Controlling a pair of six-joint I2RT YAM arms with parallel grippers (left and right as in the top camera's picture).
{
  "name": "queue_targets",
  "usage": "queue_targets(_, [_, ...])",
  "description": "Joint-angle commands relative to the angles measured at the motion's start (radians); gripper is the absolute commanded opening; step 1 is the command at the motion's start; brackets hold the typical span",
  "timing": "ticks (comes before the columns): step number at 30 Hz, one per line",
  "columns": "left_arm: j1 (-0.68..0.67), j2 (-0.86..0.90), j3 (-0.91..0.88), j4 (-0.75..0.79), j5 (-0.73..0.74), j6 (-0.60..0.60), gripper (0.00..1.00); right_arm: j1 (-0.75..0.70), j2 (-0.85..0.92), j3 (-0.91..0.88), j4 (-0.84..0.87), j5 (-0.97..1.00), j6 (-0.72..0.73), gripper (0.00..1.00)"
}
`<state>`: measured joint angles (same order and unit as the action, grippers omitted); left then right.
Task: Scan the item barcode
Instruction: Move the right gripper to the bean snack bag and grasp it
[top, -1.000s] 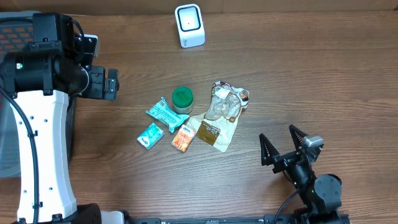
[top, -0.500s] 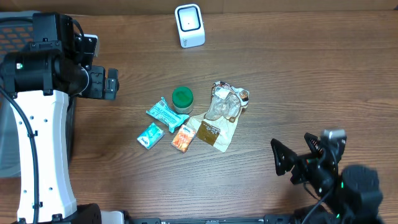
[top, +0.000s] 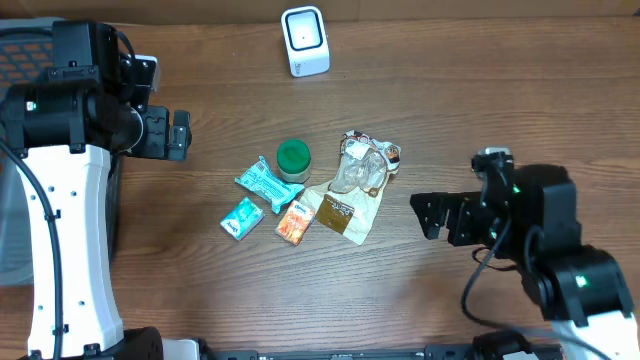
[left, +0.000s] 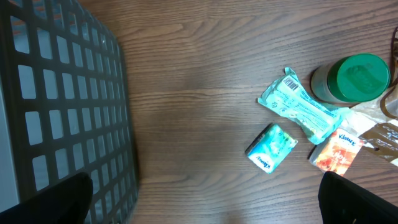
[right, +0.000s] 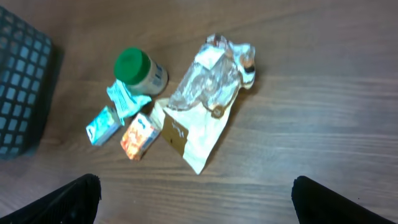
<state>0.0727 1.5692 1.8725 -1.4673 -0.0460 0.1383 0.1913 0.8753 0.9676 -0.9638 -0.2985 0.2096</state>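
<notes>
Wooden table (top: 480, 110), brown grain, carries all items. Left gripper (top: 178, 133) stands with jaws fully spread and nothing between them; in its wrist view only the dark fingertips (left: 50, 199) show at the lower corners, over the basket's edge and bare wood. Right gripper (top: 429, 216) is likewise wide open and empty, its fingertips (right: 68, 199) at the lower corners of its own view.

A cluster of goods lies between the two grippers, nearer the right one. Closest ahead of the right gripper is a crumpled clear-and-tan bag (top: 352, 195). Beyond the bag from that gripper sit a green-lidded jar (top: 293, 157), an orange packet (top: 293, 222), a teal pouch (top: 266, 181) and a small teal tissue pack (top: 242, 217). The pouch touches the jar's base; its printed barcode (left: 290, 81) faces up, seen ahead and to the right of the left gripper's fingers. No gripper touches any item.

White scanner (top: 305, 40) stands upright at the table's far edge, well apart from both grippers. A dark mesh basket (left: 62, 93) sits to the left of the left gripper.
</notes>
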Motion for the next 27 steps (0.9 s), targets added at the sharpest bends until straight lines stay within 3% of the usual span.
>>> queue_targets(1, [-0.001,0.007,0.008,0.002,-0.002,0.011,0.99,0.004,0.075,0.019,0.005,-0.045,0.004,0.99])
queue_targets(7, [-0.001,0.007,0.008,0.002,-0.002,0.011,0.99,0.004,0.255,0.019,0.027,-0.125,0.029,0.96])
queue_targets(12, [-0.001,0.007,0.008,0.002,-0.002,0.011,1.0,-0.007,0.465,0.019,0.091,-0.242,-0.001,0.82])
queue_targets(16, [-0.001,0.007,0.008,0.002,-0.002,0.011,1.0,-0.03,0.602,0.019,0.163,-0.326,-0.035,0.77])
queue_targets(27, [-0.001,0.007,0.008,0.002,-0.002,0.011,0.99,-0.098,0.779,-0.005,0.307,-0.388,-0.026,0.74])
